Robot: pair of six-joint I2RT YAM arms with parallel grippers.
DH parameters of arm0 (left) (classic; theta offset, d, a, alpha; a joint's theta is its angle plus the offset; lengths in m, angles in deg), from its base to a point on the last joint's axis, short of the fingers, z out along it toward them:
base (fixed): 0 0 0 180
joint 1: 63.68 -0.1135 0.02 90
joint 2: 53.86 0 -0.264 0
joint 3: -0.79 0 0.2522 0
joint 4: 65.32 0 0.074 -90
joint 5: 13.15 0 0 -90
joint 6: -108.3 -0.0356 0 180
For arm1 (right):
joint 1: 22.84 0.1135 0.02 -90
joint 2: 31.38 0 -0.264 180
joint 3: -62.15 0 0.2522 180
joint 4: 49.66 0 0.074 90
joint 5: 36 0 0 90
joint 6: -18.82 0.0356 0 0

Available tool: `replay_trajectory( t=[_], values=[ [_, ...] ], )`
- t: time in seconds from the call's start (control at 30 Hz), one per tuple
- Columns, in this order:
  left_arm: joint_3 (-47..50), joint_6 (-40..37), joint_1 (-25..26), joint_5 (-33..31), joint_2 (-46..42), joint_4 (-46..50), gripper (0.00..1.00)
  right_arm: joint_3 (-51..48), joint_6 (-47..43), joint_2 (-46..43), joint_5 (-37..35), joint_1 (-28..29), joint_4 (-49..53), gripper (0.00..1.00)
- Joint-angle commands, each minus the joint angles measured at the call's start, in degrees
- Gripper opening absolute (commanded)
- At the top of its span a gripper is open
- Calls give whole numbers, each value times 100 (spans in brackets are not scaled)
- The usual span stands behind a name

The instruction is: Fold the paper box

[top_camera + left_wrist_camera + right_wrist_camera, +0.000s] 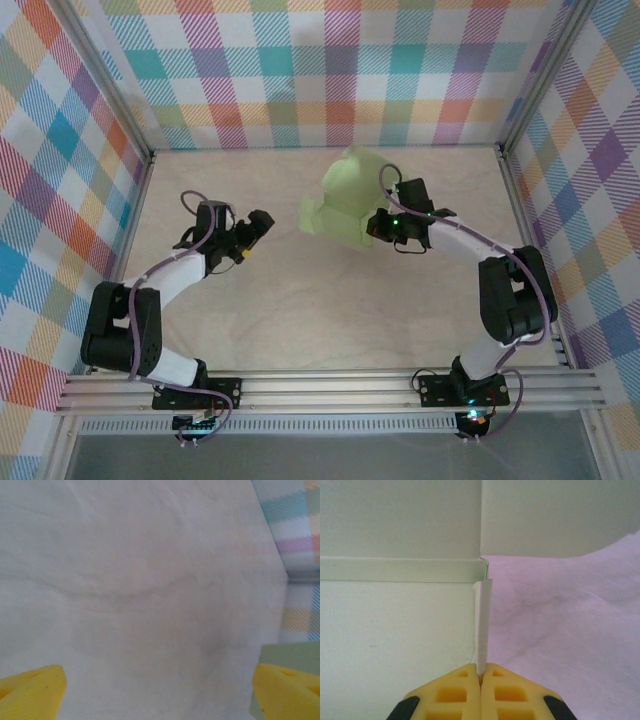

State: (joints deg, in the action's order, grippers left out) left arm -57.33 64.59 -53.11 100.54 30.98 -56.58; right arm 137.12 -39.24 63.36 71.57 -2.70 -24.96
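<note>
**Paper box**: pale green card, partly folded, with its panels and flaps standing at angles. It sits at the far centre-right of the beige table.

**Right end effector**: clenched, grasping a thin upright flap at the paper box's edge between yellow fingers.

**Left end effector**: released, its fingers spread wide and grasping nothing. It is over bare table just left of the paper box, and a corner of the card shows beside one finger.

**Surround**: plaid walls.
</note>
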Motion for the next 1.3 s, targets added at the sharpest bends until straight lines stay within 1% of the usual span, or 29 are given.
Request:
replay_trajectory(
  t=[0.0,0.07,0.1,0.27,0.33,0.4,0.5,0.53,0.63,0.67,0.73,0.8,0.87,0.97,1.07,1.17,1.27],
  values=[
    [-104,308,303,1011,192,-1174,92,-84,273,-109,886,7,-523,0],
    [-195,299,454,1101,254,-1267,94,-83,284,-96,915,7,-528,0],
    [-270,239,520,1072,261,-1158,94,-83,277,-92,916,8,-522,0],
    [-603,-127,785,946,187,-619,89,-83,173,-70,608,16,-316,0],
    [-668,-241,848,877,131,-453,85,-44,101,-63,377,37,-167,0],
    [-687,-290,875,850,105,-324,78,0,-6,-63,148,80,-9,0],
    [-785,-400,886,822,136,-87,75,145,-222,-20,-216,186,282,0],
    [-814,-444,899,822,150,-23,72,206,-295,-4,-355,236,393,0],
    [-916,-586,953,779,225,227,67,393,-498,62,-779,379,707,0],
    [-925,-609,973,787,248,252,67,419,-515,77,-829,401,736,0],
    [-926,-605,991,804,270,229,62,459,-556,105,-916,436,779,0],
    [-939,-594,1008,846,288,220,53,507,-597,147,-1018,468,858,0],
    [-944,-585,1009,857,265,220,48,541,-632,182,-1086,502,906,0],
    [-963,-574,1005,909,238,228,47,563,-655,234,-1193,517,958,0],
    [-970,-612,1009,860,146,314,44,588,-646,306,-1353,524,1057,0],
    [-1000,-658,1009,866,137,395,44,544,-608,308,-1275,524,979,0],
    [-992,-532,1026,1017,273,218,44,537,-593,337,-1182,526,919,0]
  ],
)
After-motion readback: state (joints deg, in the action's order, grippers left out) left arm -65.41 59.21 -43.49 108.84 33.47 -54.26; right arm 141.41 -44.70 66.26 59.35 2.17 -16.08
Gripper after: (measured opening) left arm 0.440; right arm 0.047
